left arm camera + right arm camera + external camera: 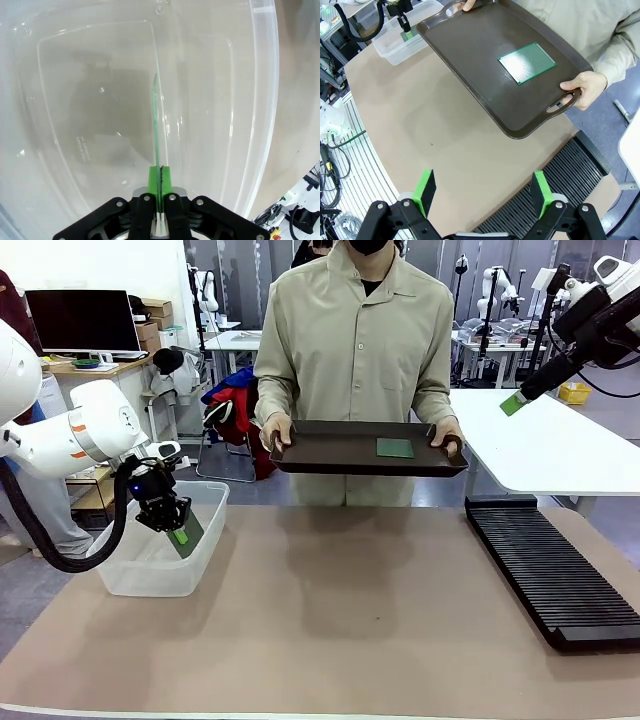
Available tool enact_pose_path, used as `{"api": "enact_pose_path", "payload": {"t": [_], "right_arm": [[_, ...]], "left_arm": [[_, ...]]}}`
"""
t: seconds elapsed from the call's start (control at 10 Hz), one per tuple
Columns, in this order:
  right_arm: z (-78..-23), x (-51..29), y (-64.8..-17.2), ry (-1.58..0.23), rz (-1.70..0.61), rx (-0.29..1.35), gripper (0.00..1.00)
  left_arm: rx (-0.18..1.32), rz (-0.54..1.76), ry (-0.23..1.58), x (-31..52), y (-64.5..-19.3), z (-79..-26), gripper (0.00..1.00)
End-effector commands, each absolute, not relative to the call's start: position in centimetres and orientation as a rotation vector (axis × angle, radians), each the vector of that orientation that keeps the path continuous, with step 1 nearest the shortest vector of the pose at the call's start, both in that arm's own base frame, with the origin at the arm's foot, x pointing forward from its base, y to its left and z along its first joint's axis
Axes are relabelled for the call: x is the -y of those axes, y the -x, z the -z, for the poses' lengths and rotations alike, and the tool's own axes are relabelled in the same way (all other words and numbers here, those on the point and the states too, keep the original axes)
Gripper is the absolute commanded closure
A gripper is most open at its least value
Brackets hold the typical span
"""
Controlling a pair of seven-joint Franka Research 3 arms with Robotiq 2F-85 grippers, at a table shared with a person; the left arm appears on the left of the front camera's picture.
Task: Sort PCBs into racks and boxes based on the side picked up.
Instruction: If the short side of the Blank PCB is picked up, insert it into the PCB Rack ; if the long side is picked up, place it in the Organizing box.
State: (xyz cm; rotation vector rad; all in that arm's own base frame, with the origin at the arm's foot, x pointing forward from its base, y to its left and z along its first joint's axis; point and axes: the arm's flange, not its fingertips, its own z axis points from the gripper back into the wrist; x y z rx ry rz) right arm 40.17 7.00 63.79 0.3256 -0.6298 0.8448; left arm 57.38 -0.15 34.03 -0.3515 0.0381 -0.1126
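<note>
Clear plastic box (150, 575) at left, left gripper (160, 175) clamped on 1 PCB (156, 120) edge-on inside it, right gripper (483, 184) raised with fingers apart, another PCB (395, 448) flat on brown tray (330, 458) held by a person, black rack (550, 570) at right.

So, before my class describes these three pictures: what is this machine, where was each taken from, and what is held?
Two white robot arms share a table with a person. The front picture looks across at the person, who holds a brown tray carrying one green circuit board. The other two come from cameras on each wrist. The left arm's fingers are shut on a second board, edge-on, pointing into a clear box. The right arm's fingers stand open above the table. A black slotted rack lies on the right.
</note>
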Motion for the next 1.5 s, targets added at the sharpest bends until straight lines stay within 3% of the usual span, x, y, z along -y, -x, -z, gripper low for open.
{"api": "enact_pose_path", "payload": {"t": [0.0,1.0,1.4], "right_arm": [[-63.7,-7.0,-40.1,-0.342,-0.849,0.631,0.00],[-63.7,-7.0,-40.1,-0.342,-0.849,0.631,0.00],[-63.7,-7.0,-40.1,-0.342,-0.849,0.631,0.00]], "left_arm": [[-0.014,0.126,0.389,-0.2,-57.8,-33.8,0.97],[0.033,0.069,0.190,-1.0,-56.2,-36.9,0.00],[0.120,0.014,0.198,-0.1,-55.5,-38.4,0.00]]}}
